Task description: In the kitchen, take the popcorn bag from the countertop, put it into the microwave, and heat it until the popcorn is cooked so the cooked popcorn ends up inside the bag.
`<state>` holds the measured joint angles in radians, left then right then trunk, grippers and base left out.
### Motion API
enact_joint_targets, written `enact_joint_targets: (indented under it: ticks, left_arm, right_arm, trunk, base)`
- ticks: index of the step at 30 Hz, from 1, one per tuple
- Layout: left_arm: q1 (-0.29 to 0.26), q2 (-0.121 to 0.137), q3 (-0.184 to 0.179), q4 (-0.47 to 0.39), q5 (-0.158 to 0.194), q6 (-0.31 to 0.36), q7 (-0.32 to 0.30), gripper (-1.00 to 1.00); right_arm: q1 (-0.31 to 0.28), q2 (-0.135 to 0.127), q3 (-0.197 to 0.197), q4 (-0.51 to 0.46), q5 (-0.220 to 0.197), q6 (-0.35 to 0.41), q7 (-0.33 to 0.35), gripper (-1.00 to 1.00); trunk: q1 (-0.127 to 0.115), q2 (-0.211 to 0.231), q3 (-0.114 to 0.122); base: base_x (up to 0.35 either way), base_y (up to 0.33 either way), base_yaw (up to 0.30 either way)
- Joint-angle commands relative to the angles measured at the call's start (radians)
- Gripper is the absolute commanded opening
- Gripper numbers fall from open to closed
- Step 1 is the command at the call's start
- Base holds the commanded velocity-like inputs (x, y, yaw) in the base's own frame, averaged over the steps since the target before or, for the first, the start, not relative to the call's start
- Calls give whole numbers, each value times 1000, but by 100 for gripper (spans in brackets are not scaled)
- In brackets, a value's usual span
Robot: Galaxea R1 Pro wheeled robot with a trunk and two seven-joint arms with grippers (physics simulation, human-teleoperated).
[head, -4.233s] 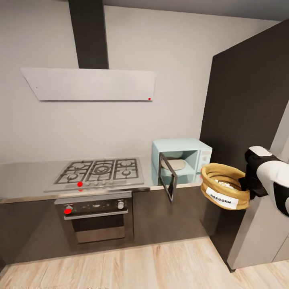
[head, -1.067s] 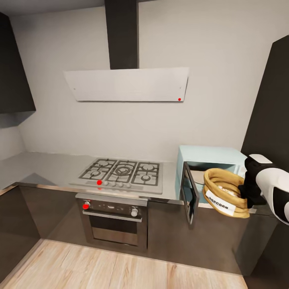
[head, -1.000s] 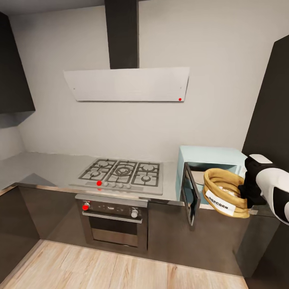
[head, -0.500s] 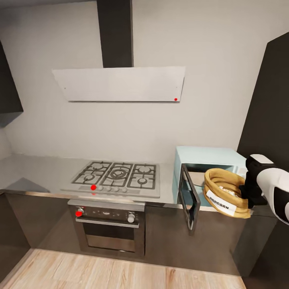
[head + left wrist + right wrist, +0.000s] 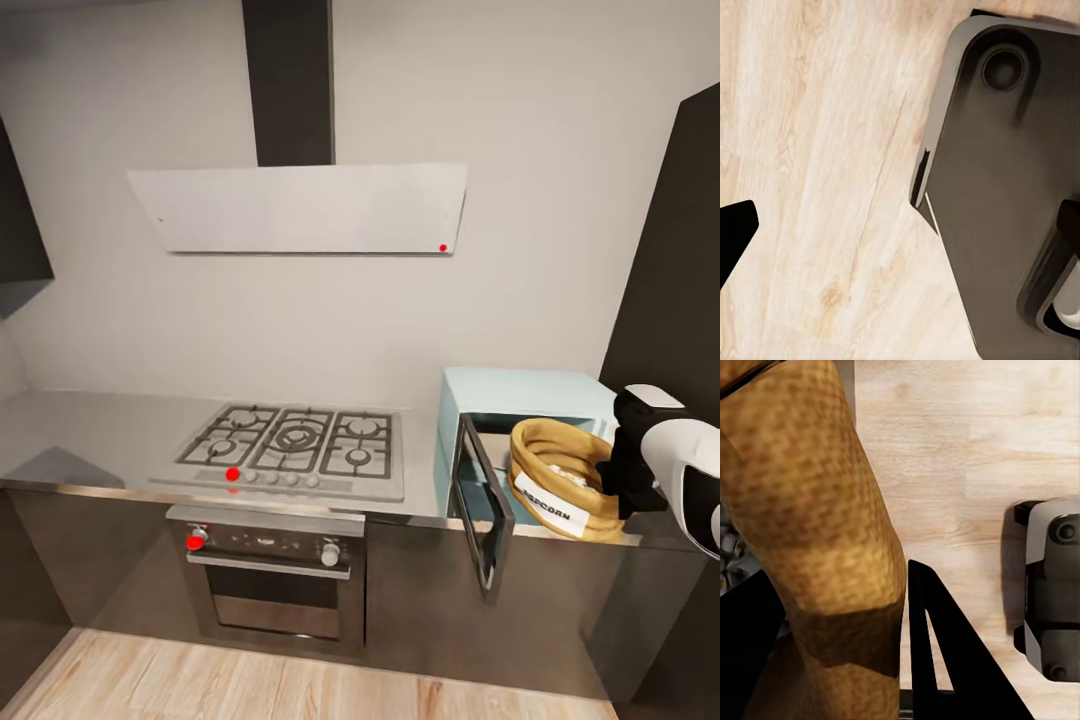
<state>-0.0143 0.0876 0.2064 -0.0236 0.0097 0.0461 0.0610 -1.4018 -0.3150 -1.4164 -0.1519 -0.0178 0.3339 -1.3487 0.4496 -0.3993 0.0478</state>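
The light is soft and even. The grey counter (image 5: 100, 430) shines a little. The wall bends a bit at the edges. Close up, the popcorn bag (image 5: 810, 510) looks grainy.

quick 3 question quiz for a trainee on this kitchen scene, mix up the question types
1. True or false: the microwave door is shut.
2. Multiple choice: the popcorn bag is (A) lying on the gas hob, (B) held up by the right claw in front of the microwave opening, (C) on the floor.
3. Short answer: what appliance is built in under the gas hob?

Key
1. False; the door stands swung open.
2. B; the right claw grips the bag's rolled rim, label facing out.
3. The black-and-steel oven, with knobs along its top panel.
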Motion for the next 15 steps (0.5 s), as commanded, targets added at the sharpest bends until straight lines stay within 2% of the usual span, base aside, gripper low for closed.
enact_joint_targets:
  ticks: [1, 6, 15]
  left_arm:
    - [0, 0, 5, -2, 1, 5, 2, 100]
    - [0, -33, 3, -25, 0, 6, 6, 100]
    - [0, -46, 5, -36, 1, 8, 4, 100]
  right_arm:
    - [0, -1, 0, -1, -2, 10, -3, -100]
    - [0, -7, -1, -1, -3, 10, -3, -100]
    - [0, -13, -3, 2, -4, 16, -6, -100]
  trunk:
    - [0, -1, 0]
    - [0, -1, 0]
    - [0, -1, 0]
  base:
    - [32, 4, 0]
    - [7, 1, 0]
    - [0, 0, 0]
